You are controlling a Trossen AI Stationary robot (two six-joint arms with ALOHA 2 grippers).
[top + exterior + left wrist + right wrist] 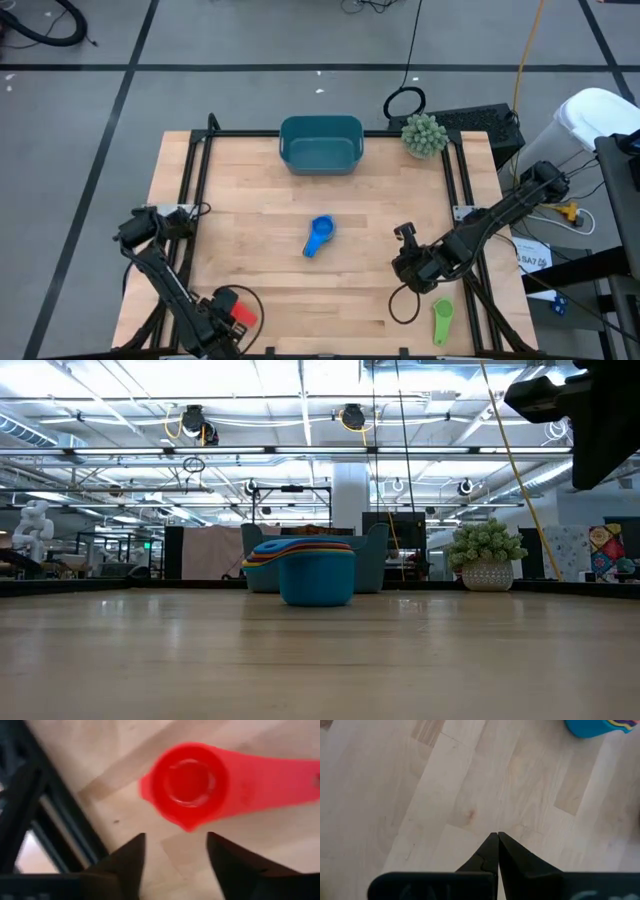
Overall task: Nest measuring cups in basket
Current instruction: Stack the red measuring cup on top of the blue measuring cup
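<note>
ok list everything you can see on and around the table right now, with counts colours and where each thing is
teal-blue rectangular plastic basket: 1, teal-blue, far edge of the table at the middle, nothing visible in it
nested stack of plastic measuring cups: 1 stack, blue outer cup with yellow, orange and red rims showing in the low view, table centre
red plastic measuring cup: 1, red, near left corner, lying on the wood just ahead of the left gripper
green plastic measuring cup: 1, green, near right edge of the table
spiky green plant ball in a pot: 1, green, far right corner
wooden table: 1, light wood, black frame
left gripper: 1, dark, fingers apart, over the red cup, not gripping it
right gripper: 1, dark, shut, holding nothing, right of the stack
</note>
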